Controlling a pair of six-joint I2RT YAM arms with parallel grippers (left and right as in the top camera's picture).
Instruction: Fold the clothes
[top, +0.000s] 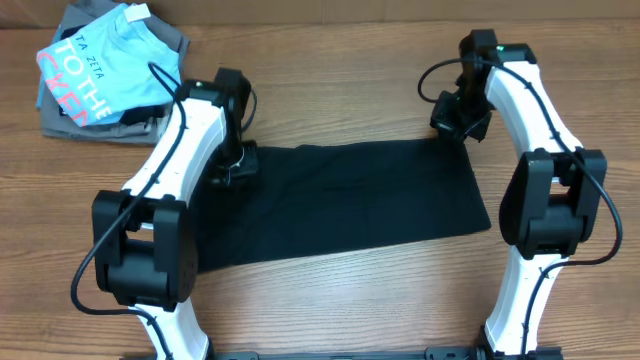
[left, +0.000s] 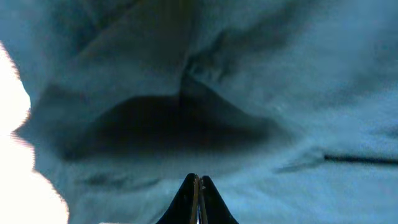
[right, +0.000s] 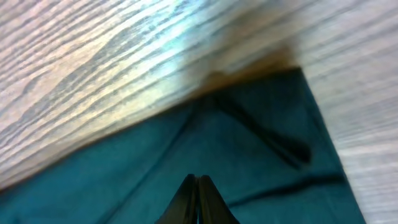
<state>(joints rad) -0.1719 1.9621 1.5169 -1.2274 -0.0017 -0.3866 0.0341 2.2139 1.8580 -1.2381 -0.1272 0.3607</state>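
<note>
We see the black shirt (top: 350, 200) lying flat as a wide, lightly creased rectangle on the wooden table (top: 330, 70), its far corners pinched by the closed left gripper (left: 198, 182) and right gripper (right: 196, 180).

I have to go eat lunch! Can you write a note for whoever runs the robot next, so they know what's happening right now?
Fingers: the left fingers are shut, pinching the black shirt at its far left corner. The right fingers are shut on its far right corner.
Things: the shirt lies flat on the table. The pile of other clothes sits apart, far left.
Done: both far corners gripped.
Left: probably carry the far edge over to the near edge, then finish folding.
</note>
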